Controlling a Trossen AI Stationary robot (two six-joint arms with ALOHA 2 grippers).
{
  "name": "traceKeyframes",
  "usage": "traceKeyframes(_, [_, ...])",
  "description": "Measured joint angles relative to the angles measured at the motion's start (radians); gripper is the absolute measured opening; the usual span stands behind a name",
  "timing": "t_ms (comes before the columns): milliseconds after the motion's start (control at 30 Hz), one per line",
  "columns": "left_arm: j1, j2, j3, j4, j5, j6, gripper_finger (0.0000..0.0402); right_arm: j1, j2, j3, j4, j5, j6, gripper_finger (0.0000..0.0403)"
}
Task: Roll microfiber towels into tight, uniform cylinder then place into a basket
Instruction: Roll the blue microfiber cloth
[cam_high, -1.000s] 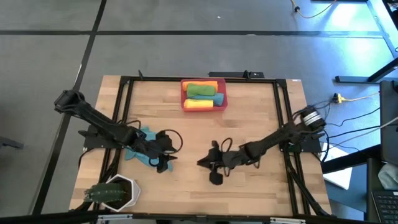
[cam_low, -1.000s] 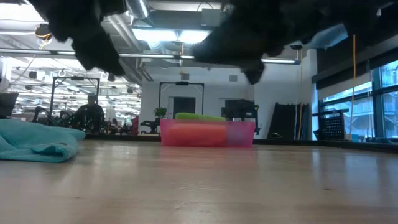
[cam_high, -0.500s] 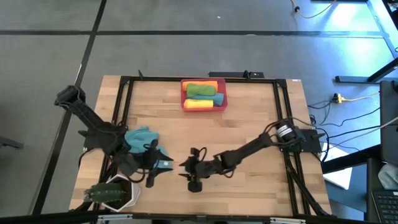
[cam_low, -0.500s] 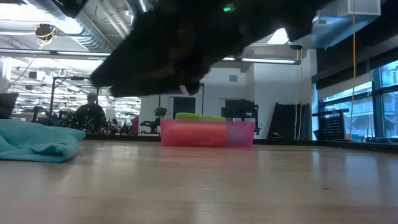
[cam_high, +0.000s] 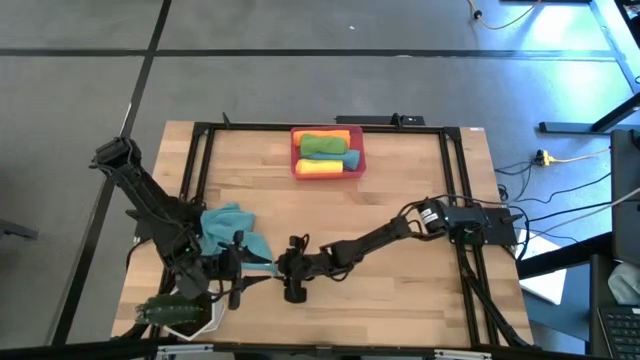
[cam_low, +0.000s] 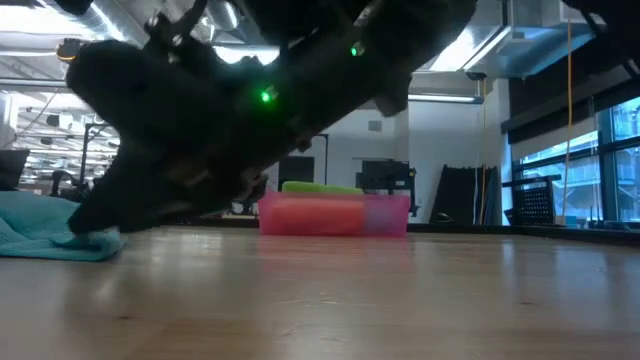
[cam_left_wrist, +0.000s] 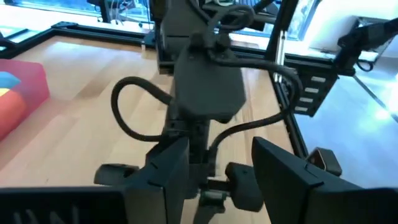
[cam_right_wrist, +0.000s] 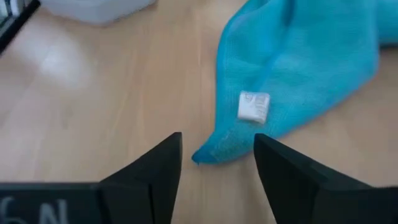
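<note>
You have one teal towel (cam_high: 232, 228) lying crumpled on the table (cam_high: 400, 200) at the near left, with one pointed corner (cam_right_wrist: 208, 152) stretched toward the middle. The basket (cam_high: 327, 153) stands at the far edge and already holds rolled towels: a green one (cam_high: 322, 146), a yellow one (cam_high: 318, 168) and an orange one behind them.

Your right gripper (cam_right_wrist: 214, 165) is reached far across to the left and hangs low, just in front of that corner; its jaws stand apart and nothing is between them. Your left gripper (cam_left_wrist: 214, 174) is beside the towel, near the white pot (cam_high: 185, 312), also spread and empty.

The cloth looks very light and soft, so I think it will sag and fold when lifted. It is probably better to pinch the corner near the small white label (cam_right_wrist: 253, 106), low against the wood, and pull it flat before rolling.
</note>
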Motion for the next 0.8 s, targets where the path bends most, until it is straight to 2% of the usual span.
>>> traceKeyframes(300, [0.002,0.000,0.000,-0.008,-0.005,0.002,0.0163,-0.005,0.043,0.022,-0.004,-0.006,0.038,0.0190])
traceKeyframes(433, [0.012,0.000,0.000,-0.009,-0.005,0.027,0.0163,-0.006,0.043,0.022,-0.009,-0.003,0.052,0.0140])
traceKeyframes(633, [0.040,0.000,0.000,-0.009,-0.005,0.093,0.0163,-0.008,0.013,0.021,-0.090,-0.031,0.051,0.0017])
traceKeyframes(800, [0.066,0.000,0.000,-0.009,-0.003,0.129,0.0163,0.001,-0.076,0.017,-0.275,-0.019,0.051,0.0015])
